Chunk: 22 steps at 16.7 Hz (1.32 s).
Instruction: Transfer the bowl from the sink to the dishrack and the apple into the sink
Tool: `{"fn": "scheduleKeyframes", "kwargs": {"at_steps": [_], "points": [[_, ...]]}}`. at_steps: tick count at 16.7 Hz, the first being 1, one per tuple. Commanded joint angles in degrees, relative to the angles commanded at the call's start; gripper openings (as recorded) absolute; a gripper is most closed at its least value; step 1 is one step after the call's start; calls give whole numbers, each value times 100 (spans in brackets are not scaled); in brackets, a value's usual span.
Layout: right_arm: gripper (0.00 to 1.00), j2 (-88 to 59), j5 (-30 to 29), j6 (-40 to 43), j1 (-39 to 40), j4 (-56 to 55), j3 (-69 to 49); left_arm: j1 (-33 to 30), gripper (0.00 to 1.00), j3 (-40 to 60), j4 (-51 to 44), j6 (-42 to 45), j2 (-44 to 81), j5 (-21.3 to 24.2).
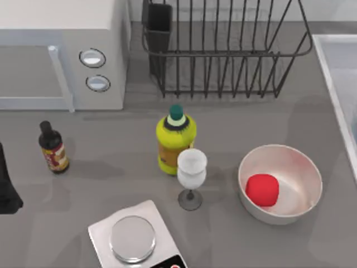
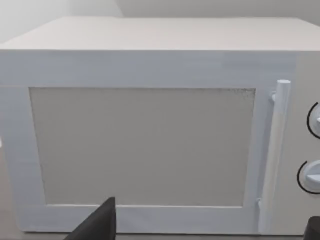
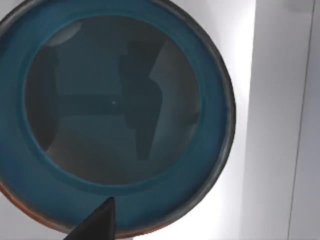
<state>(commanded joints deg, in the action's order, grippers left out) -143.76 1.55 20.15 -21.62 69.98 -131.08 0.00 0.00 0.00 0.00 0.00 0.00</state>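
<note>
Right wrist view: your right claw [image 3: 95,222] hangs just above the bowl [image 3: 112,107], which sits on the pale floor of the sink [image 3: 272,125]. One dark finger [image 3: 97,222] shows over the near rim; you cannot tell from this whether the claw is spread or closed, and it holds nothing you can see.

Bowl, handling: I judge it stiff, glazed and slippery, light enough for one arm, and liable to chip if dropped on the rack wires. Take it by the rim wall, one finger inside and one outside, near the orange-red line.

Bowl, contents: empty; its inside carries only dark shadows.

Top view, sink: you see its raised rim [image 1: 334,84] at 3 o'clock on the tabletop [image 1: 111,184].

Dishrack: the dishrack [image 1: 223,50] stands at 12 o'clock, nothing among its bars, its utensil cup [image 1: 159,22] at the near-left corner also bare as far as you can see.

Apple: the apple [image 1: 262,190] lies inside the white bowl [image 1: 280,184] at 4 o'clock. I judge it firm, smooth and apt to roll; pinch it across its middle from above.

Left claw: parked at 9 o'clock, facing the microwave [image 2: 150,130]; in the left wrist view its fingers [image 2: 97,225] stand wide apart, holding nothing.
</note>
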Motion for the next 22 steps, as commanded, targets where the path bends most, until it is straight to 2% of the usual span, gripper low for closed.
{"fn": "scheduleKeyframes", "kwargs": {"at_steps": [9, 17, 22], "points": [[100, -354, 2, 39, -20, 135, -280, 0, 100, 0, 0, 0, 0, 0], [100, -1074, -10, 3, -8, -1293, 394, 0, 100, 0, 0, 0, 0, 0], [100, -1135, -11, 1, -7, -1381, 442, 0, 100, 0, 0, 0, 0, 0]]}}
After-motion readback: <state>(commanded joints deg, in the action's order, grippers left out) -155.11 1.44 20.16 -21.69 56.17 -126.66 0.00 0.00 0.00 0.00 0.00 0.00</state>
